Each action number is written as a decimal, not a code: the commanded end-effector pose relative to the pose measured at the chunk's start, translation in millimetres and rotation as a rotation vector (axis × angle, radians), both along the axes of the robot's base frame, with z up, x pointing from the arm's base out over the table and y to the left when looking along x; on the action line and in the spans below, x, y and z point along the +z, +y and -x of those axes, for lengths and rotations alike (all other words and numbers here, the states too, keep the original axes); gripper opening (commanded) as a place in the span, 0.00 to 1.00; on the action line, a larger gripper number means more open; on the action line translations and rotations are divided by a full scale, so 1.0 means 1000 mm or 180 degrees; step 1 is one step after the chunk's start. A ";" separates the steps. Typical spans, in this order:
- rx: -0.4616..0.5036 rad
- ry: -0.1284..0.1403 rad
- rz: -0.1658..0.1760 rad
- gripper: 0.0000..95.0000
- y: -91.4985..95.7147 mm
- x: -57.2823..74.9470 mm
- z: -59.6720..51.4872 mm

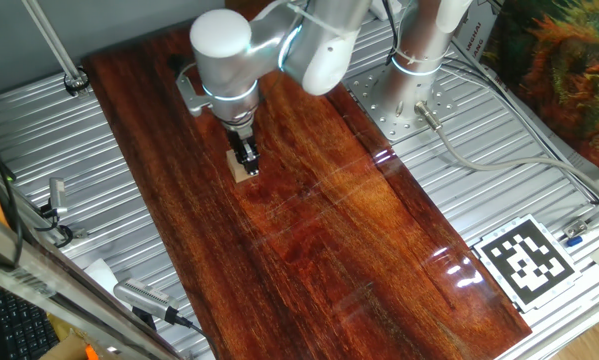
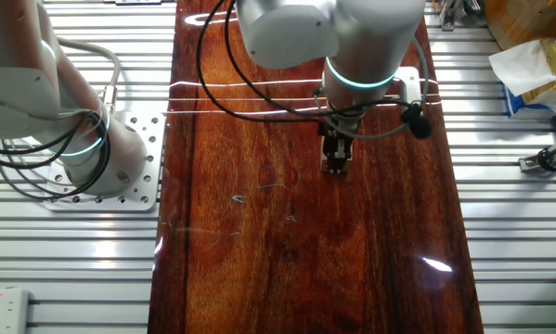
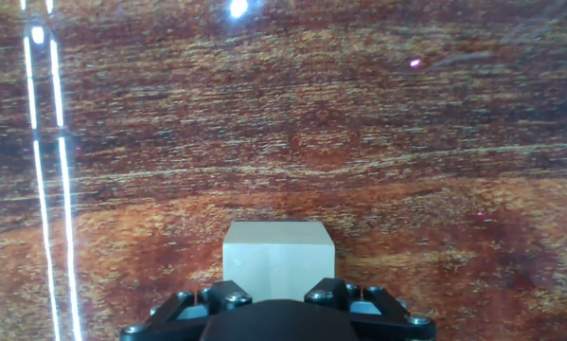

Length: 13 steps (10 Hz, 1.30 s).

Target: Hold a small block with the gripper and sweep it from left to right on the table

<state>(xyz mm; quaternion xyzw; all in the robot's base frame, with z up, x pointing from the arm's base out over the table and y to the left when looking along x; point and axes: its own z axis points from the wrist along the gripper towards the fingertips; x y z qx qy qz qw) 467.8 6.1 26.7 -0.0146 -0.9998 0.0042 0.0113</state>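
The small block [image 1: 242,169] is a light tan wooden cube resting on the table [image 1: 319,220], a glossy reddish-brown board. The gripper [image 1: 246,160] is a slim black two-fingered tip pointing straight down, shut on the block's upper part. In the hand view the block [image 3: 278,252] fills the space between the two black fingers [image 3: 231,296] at the bottom edge. In the other fixed view the gripper [image 2: 337,160] stands just right of the board's middle; the block is mostly hidden under the fingers there.
Ribbed grey metal surrounds the board. The arm's white base post [image 1: 419,45] stands on a plate at the back. A black-and-white marker tag [image 1: 526,262] lies front right. Cables and a small tool [image 1: 144,300] lie front left.
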 end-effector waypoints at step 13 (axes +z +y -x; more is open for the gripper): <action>-0.0031 -0.0011 0.0016 0.00 0.005 -0.042 0.033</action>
